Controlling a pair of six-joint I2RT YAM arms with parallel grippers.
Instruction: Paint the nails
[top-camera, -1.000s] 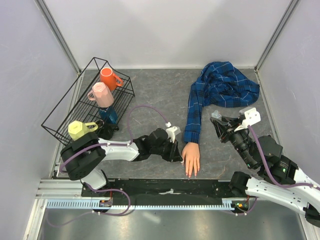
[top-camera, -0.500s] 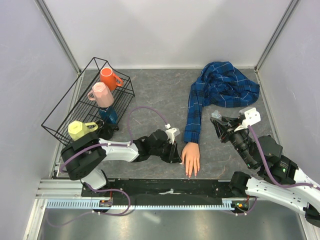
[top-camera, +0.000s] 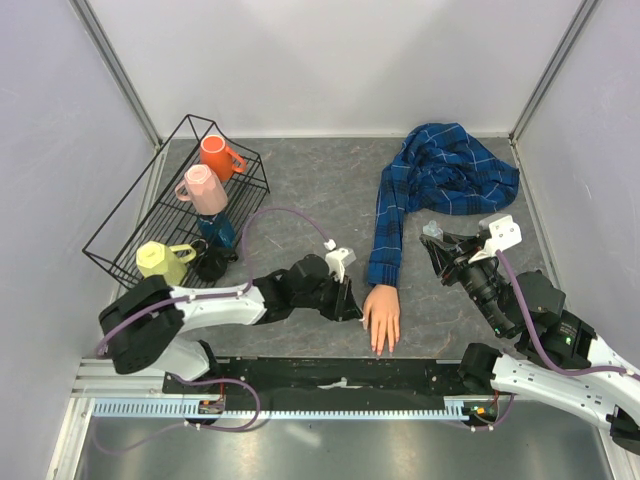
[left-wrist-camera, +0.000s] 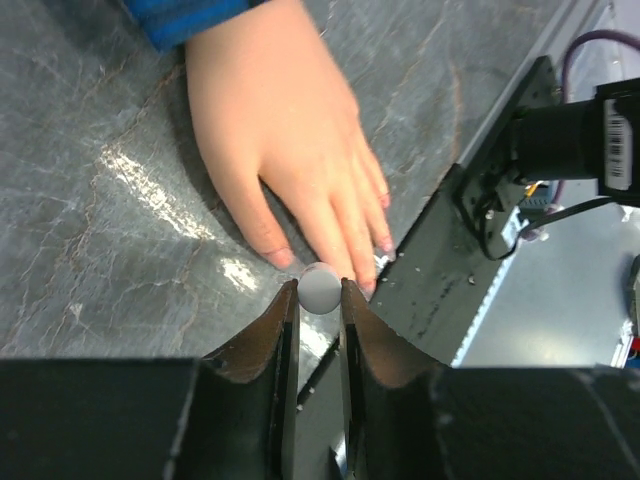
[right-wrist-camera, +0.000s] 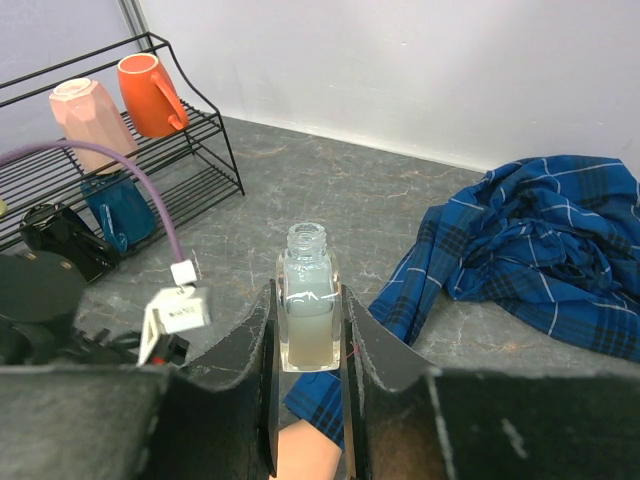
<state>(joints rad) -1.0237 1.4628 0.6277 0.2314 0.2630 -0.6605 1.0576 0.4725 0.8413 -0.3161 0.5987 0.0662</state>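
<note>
**Grey table: brush cap at the mannequin's fingertips, bottle held open**

Grey stone-patterned table (top-camera: 300, 185) fills a white-walled cell, with both arms reaching in from the near edge. On it lies a pale peach mannequin hand (top-camera: 381, 315), palm down. Its digits point toward the black rail at the near edge, and its wrist runs into the blue plaid sleeve (top-camera: 385, 235) of a crumpled shirt (top-camera: 455, 170) that lies toward the far right corner.

The nails (left-wrist-camera: 384, 247) are tiny, at the tips of those digits close to the rail. One shows a small glint in the left wrist view.

The left fingers (left-wrist-camera: 288, 315) sit just beside the hand's thumb side and are clamped on a round pale cap (left-wrist-camera: 320, 288), seen end-on. From the wrist camera the cap overlaps the tips of the middle digits. Any brush below it is hidden, so contact with a nail cannot be told.

The right fingers (right-wrist-camera: 262, 330) are raised above the table to the right of the sleeve. They are closed on a small clear bottle (right-wrist-camera: 308, 310), which is held upright with its neck uncapped and pale liquid inside.

At the far left stands a black wire rack (top-camera: 130, 225). It holds an orange mug (top-camera: 216, 157), a pink mug (top-camera: 203, 190), a yellow mug (top-camera: 160, 260) and a blue mug (top-camera: 218, 230).
</note>
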